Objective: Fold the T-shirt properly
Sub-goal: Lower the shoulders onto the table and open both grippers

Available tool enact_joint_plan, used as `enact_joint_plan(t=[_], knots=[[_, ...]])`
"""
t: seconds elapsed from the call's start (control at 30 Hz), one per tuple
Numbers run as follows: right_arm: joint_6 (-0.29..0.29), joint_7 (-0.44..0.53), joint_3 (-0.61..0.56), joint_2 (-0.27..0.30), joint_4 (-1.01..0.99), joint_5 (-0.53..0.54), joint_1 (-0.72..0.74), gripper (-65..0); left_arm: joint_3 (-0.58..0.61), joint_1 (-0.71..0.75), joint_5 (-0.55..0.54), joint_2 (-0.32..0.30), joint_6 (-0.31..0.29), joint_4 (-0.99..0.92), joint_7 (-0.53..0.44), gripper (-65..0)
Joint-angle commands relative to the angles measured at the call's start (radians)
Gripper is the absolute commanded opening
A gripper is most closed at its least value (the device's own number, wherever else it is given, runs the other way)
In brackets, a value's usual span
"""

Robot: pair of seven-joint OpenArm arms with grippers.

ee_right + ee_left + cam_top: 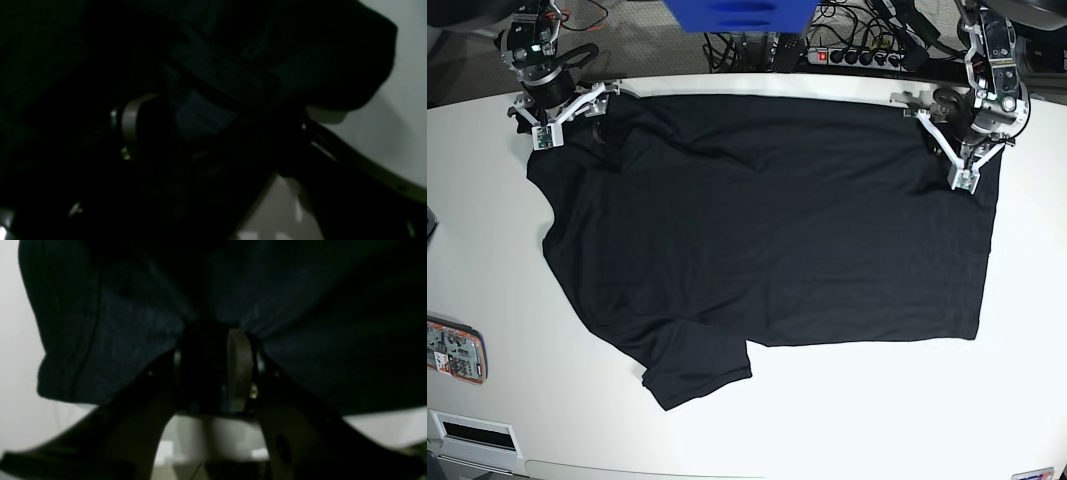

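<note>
A loose sleeve of the T-shirt (767, 230) lies nearest, flopped toward the near edge of the white worktop (847, 410), with the body spread flat beyond it, long axis running side to side. Only one far corner is taken: the left hand (213, 373) is nipped narrow on a gathered pinch of the shirt's far edge, while the right hand (213, 133) stands wider, a thick fold of dark cloth bunched between its fingers. All the cloth lies on the near side of both hands, so I judge the fold must come toward me, both arms equally placed.
</note>
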Motion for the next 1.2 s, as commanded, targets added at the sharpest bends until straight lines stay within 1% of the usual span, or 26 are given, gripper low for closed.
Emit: enact_joint_plan(t=[0.0,0.4,0.53,0.77,0.87,0.93,1.03,1.17], knots=[[-0.012,-0.153,0.003,0.005,-0.026,-0.096,-0.028,-18.4,0.002,0.026,0.027,0.000,-0.004,0.007,0.083,-48.2],[-0.012,-0.153,0.005,0.005,0.019,-0.096,-0.033,-18.4,-0.002,0.019,0.035,0.000,-0.001,0.010,0.083,-48.2],[-0.012,-0.153,0.028,0.005,0.026,-0.096,-0.029,-18.4,-0.003,-0.034,0.036,-0.003,-0.001,0.011,0.089,-48.2],[-0.012,-0.154,0.028,0.005,0.026,-0.096,-0.029,-18.4,-0.005,-0.053,0.036,-0.005,-0.001,0.016,0.086,-48.2],[-0.012,-0.156,0.026,0.005,0.045,-0.096,-0.028,-18.4,-0.018,-0.071,0.036,0.000,-0.001,0.068,0.092,-48.2],[-0.012,-0.176,0.026,0.005,0.097,-0.096,-0.028,-18.4,-0.049,-0.062,0.032,0.001,-0.001,0.111,0.092,-48.2],[-0.012,-0.245,0.024,0.005,0.190,-0.096,0.006,-18.4,-0.081,-0.071,0.035,0.001,-0.001,0.137,0.092,-48.2],[-0.012,-0.300,0.021,0.005,0.224,-0.096,0.058,-18.4,-0.101,-0.073,0.035,0.001,-0.001,0.142,0.092,-48.2]])
